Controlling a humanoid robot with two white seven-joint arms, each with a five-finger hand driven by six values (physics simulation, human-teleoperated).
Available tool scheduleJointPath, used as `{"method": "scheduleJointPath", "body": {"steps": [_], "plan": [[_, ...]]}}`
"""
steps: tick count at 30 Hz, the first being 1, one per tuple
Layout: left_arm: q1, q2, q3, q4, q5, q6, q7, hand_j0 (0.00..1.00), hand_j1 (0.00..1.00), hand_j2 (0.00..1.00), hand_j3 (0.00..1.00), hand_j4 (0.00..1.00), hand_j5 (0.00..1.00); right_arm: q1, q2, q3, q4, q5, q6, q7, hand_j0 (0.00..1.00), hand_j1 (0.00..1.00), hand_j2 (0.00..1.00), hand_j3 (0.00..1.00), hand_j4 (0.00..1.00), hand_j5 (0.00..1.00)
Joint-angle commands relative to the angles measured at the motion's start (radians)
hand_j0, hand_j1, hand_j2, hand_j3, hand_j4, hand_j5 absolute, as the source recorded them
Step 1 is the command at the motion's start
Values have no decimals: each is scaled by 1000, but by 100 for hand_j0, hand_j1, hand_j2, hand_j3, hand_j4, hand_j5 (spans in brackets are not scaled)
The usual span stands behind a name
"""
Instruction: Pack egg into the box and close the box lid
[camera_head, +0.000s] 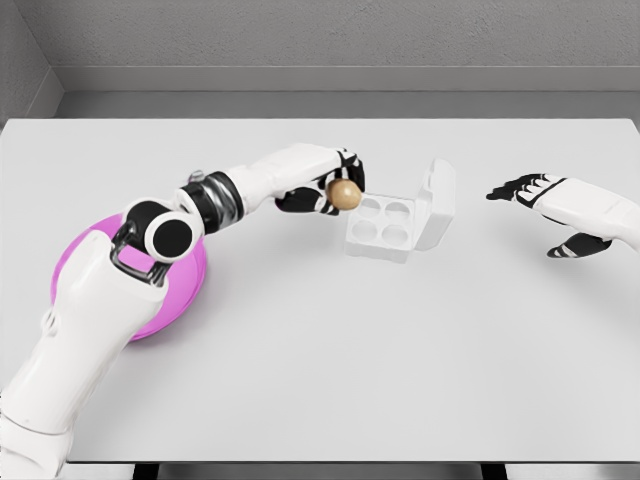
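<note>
A tan egg (345, 194) is held in my left hand (332, 186), whose dark fingers curl around it just left of the box. The white egg box (383, 230) lies open on the table with its hollow cups showing. Its lid (437, 203) stands tilted up on the right side. The egg hovers at the box's upper left corner, slightly above the rim. My right hand (548, 210) floats to the right of the box, well apart from the lid, fingers spread and holding nothing.
A pink round plate (178, 292) sits at the left, partly covered by my left forearm and elbow. The white table (330, 370) stretches wide in front of the box. A grey wall runs behind the far edge.
</note>
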Motion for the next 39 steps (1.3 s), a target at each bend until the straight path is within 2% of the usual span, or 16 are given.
{"method": "scheduleJointPath", "body": {"steps": [1,9,14,21,22,33,39], "plan": [[0,-28,-6,31,-12,0,1,31,31,31,31,31,31,0,-2,0,-1,-6,2,0,100,100,100,100,100,100],[-21,-113,-9,117,-55,-2,1,31,31,31,31,31,31,0,0,0,-2,-6,2,0,100,100,100,100,100,100],[-46,-153,-9,205,-64,-3,1,31,31,31,31,31,31,0,0,0,-2,-6,2,0,100,100,100,100,100,100],[-55,-203,-11,254,-86,-5,1,31,31,31,31,31,31,0,1,0,-2,-6,2,0,100,100,100,100,100,100],[-61,-206,-11,275,-86,-6,1,32,32,32,32,32,32,0,1,0,-2,-6,2,0,100,100,100,100,100,100],[-67,-206,-9,291,-86,-3,1,36,36,36,36,36,36,0,0,0,-2,-6,2,0,100,100,100,100,100,100],[-86,-225,-5,356,-84,-3,1,36,36,36,36,36,36,2,0,0,-2,-8,2,0,100,100,100,100,100,100]]}}
